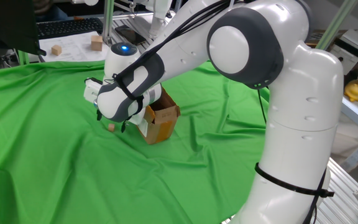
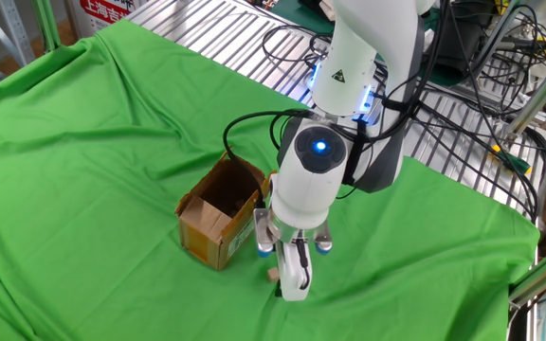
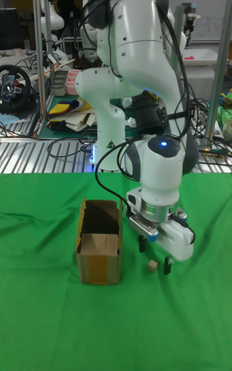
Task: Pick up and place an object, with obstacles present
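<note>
Cube (image 3: 151, 267) between spread fingers (image 3: 167, 267); legible red Chinese lettering on a background box.

Open-topped cardboard box (image 3: 99, 248) upright on rumpled green cloth (image 1: 48, 162) (flaps raised, inside apparently empty). Two bigger wooden blocks (image 1: 56, 50) on white paper (image 1: 73, 46) beyond the cloth's edge, near a black keyboard (image 1: 67, 27). Metal slatted bench (image 2: 226, 38) and tangled cables (image 2: 482, 57) behind.
</note>
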Controlling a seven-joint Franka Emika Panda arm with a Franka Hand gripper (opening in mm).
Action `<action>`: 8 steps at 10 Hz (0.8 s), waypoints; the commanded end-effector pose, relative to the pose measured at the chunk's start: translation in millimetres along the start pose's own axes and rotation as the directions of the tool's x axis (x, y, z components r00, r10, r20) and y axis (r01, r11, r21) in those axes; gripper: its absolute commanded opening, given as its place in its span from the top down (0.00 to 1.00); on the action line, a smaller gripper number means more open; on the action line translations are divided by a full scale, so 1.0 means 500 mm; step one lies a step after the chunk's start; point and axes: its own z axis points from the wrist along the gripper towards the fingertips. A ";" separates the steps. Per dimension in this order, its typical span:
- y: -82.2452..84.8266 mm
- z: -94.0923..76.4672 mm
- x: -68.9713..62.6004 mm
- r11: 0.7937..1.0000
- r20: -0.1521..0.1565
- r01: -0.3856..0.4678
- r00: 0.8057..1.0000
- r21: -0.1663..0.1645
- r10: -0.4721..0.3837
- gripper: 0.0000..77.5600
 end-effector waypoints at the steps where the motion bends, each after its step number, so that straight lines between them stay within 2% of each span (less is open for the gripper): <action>1: -0.007 0.027 -0.003 1.000 -0.003 -0.024 1.000 -0.002 0.024 0.00; 8: -0.008 0.031 -0.003 1.000 -0.002 -0.017 1.000 0.000 0.017 0.00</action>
